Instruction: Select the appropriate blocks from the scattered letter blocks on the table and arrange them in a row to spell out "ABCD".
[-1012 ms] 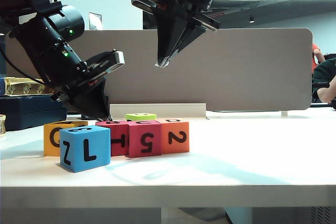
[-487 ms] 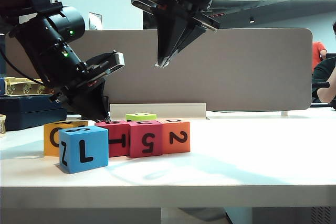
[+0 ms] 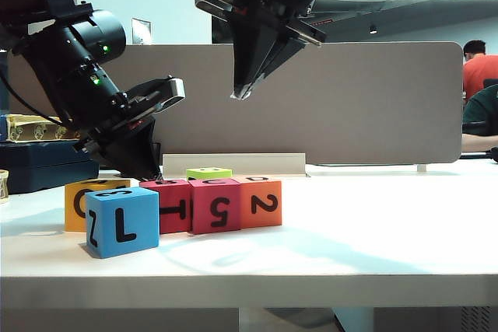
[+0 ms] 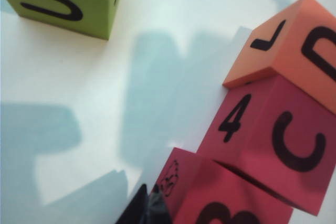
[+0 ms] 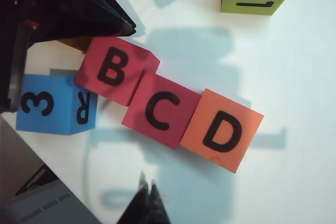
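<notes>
Left pincer (image 3: pixel 156 175) closed at red block's (image 3: pixel 173 204) back edge; right pincer (image 3: pixel 240 95) closed, high above the row

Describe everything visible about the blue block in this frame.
The blue block is a matte, foam-looking cube with black characters: L and Z on its sides, 3 on top, R on another side in the right wrist view. It sits flat on the table, nearest the front edge, before the yellow-orange block, turned slightly askew. No pincer holds it.
</notes>
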Motion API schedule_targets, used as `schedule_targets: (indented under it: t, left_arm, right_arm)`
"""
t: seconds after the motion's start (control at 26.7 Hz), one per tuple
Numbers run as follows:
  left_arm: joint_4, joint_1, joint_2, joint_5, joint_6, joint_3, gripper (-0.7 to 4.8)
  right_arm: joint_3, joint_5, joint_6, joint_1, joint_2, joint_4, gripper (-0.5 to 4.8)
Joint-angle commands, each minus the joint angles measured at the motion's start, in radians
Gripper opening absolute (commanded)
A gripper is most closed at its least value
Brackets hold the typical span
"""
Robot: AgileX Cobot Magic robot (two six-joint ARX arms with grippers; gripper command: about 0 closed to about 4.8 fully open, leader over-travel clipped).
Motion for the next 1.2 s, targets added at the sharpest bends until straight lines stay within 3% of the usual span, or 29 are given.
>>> schedule_targets:
  t: [0.04, 0.82, 1.01, 1.2]
  left_arm:
    - [-0.021, 0.000, -0.001, 0.031, 0.008, 0.001, -0.06]
    - [-0.032, -0.004, -0.011, 0.041, 0.008, 0.026, -0.06]
    - [-0.069, -0.004, -0.032, -0.020, 0.008, 0.127, -0.06]
    - [-0.147, 0.014, -0.032, -0.205, 0.034, 0.198, -0.06]
  right_arm:
    - [0.003, 0.005, 0.001, 0.000, -0.007, 0.013, -0.04]
    - [0.003, 0.005, 0.001, -0.001, -0.007, 0.013, -0.04]
    - [0.003, 0.005, 0.001, 0.000, -0.007, 0.012, -0.04]
    - [0.003, 0.005, 0.001, -0.001, -0.007, 0.000, -0.04]
